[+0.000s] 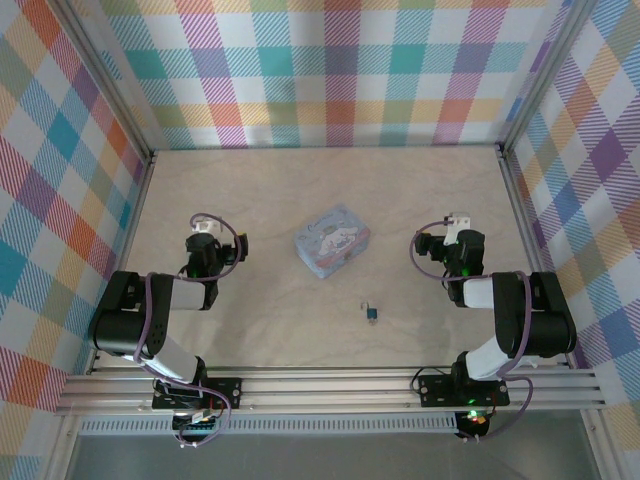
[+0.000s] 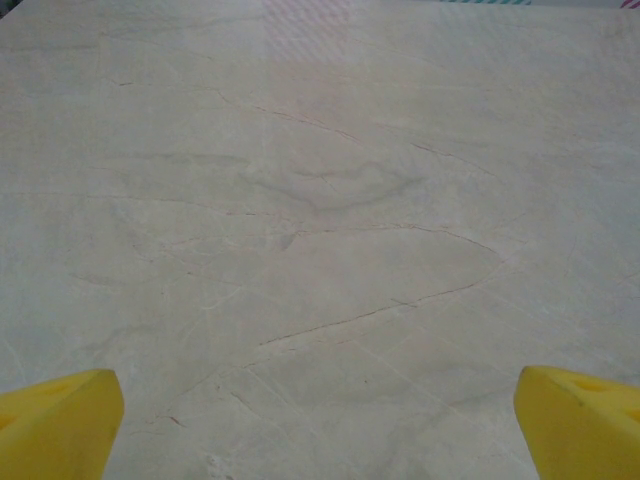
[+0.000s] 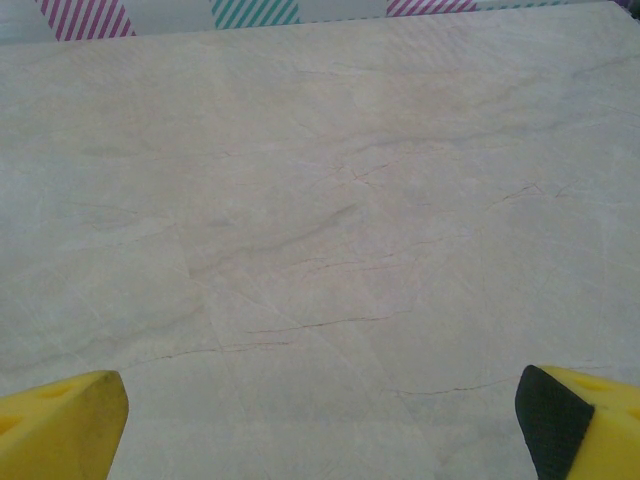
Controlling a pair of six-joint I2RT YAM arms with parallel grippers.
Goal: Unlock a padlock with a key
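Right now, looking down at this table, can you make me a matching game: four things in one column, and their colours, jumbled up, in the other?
Things:
1. padlock
2. tin box
3. fingertips of the left gripper
4. walls

Colours:
A. yellow
B. many-coloured checks
C. dark teal with a silvery loop
D. pale blue

Pairs: 1-C, 2-D, 3-A, 4-B

Lab robot cell w/ alu frame (image 1: pixel 330 385), plaid backdrop walls (image 1: pixel 340 70), marble-look tabletop (image 1: pixel 300 190)
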